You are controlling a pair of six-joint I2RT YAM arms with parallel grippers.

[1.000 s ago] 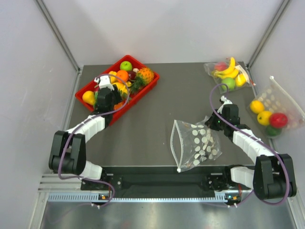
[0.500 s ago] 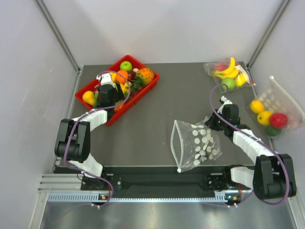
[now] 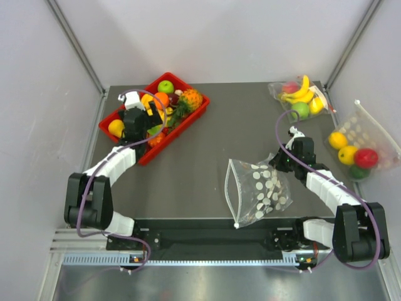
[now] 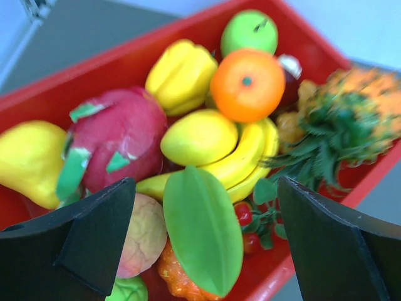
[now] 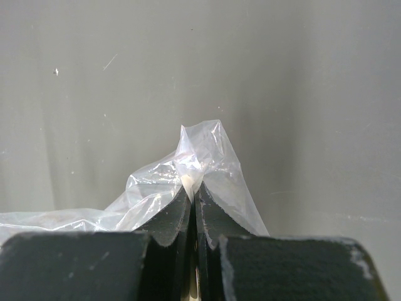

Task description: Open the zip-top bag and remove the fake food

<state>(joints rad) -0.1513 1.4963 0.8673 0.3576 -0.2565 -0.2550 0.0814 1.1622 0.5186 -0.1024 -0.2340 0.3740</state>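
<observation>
The zip-top bag [image 3: 258, 188] lies flat mid-table, dotted, with its white zip strip [image 3: 228, 188] along the left edge. No fruit shows inside it. My right gripper [image 3: 280, 162] is shut on the bag's far right corner. In the right wrist view the clear plastic [image 5: 210, 157] bunches up out of the shut gripper [image 5: 193, 189]. My left gripper [image 3: 149, 120] hangs open over the red tray. In the left wrist view that gripper [image 4: 205, 188] is spread wide and holds nothing. Below it lie fake food pieces: a pinkish peach [image 4: 143, 235], a green ball [image 4: 128, 290] and an orange one [image 4: 177, 280], half hidden under a green star fruit [image 4: 203, 226].
The red tray [image 3: 190, 118] at the back left is piled with plastic fruit, among them a pineapple [image 4: 351, 106], bananas [image 4: 241, 160] and a dragon fruit [image 4: 116, 135]. A banana-and-apple bag [image 3: 301, 94] sits at the back right. A bigger dotted fruit bag [image 3: 354, 150] lies against the right wall.
My left gripper has opened wide over the red tray and drawn back a little to the left. The right gripper and the bag have not moved.
</observation>
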